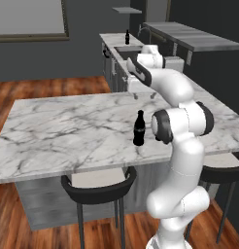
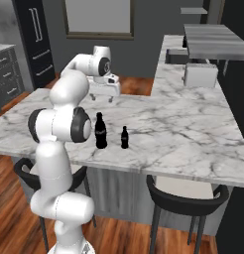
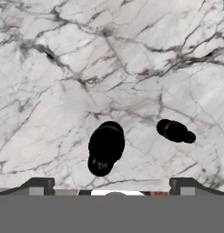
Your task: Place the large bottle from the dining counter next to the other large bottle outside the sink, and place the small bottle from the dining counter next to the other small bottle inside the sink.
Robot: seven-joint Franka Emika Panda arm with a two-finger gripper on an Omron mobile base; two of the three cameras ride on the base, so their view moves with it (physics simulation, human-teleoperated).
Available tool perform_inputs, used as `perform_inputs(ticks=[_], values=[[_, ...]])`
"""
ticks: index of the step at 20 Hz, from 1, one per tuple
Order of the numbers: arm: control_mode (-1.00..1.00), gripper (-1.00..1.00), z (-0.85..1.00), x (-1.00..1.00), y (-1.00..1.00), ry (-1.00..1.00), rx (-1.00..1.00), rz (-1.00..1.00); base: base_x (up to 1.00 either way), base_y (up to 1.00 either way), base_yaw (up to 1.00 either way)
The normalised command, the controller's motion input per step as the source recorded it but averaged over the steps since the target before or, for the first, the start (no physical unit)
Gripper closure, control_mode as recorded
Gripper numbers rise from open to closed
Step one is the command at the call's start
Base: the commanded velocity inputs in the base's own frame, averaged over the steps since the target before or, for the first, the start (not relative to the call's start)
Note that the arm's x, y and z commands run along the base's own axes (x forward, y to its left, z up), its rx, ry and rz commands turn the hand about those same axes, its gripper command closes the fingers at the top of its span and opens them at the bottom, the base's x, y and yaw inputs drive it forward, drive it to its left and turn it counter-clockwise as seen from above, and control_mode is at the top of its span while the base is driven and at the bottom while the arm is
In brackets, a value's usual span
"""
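Note:
On the white marble dining counter (image 1: pixel 63 131) the large black bottle (image 1: pixel 139 128) stands upright near the front edge. In the right base view the large bottle (image 2: pixel 100 130) has the small black bottle (image 2: pixel 124 137) just to its right. My gripper (image 2: pixel 102 97) hangs open above the counter, a little beyond both bottles and touching neither. Looking down, the hand view shows the large bottle (image 3: pixel 106 146) and the small bottle (image 3: pixel 175 131) ahead of my gripper (image 3: pixel 111 184), with nothing between its spread fingers. Far back, the dark sink (image 1: pixel 128 49) has a dark bottle (image 1: pixel 127 37) standing beside it.
Black stools (image 1: pixel 98 187) (image 2: pixel 186 196) sit under the counter's front edge. A white box-shaped appliance (image 2: pixel 201 74) stands on the far right of the marble. My own arm (image 1: pixel 182 121) covers the counter right of the large bottle in the left base view.

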Motion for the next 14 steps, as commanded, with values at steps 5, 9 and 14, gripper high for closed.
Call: perform_inputs(ticks=[5,9,14], values=[[-1.0,-1.0,-0.03,0.12,0.0,0.0,0.0,0.0,0.0,0.0,0.0],[-1.0,-1.0,-0.1,0.0,0.0,0.0,0.0,0.0,0.0,0.0,0.0],[-1.0,-1.0,-0.22,0.0,0.13,0.0,0.0,0.0,0.0,0.0,0.0]])
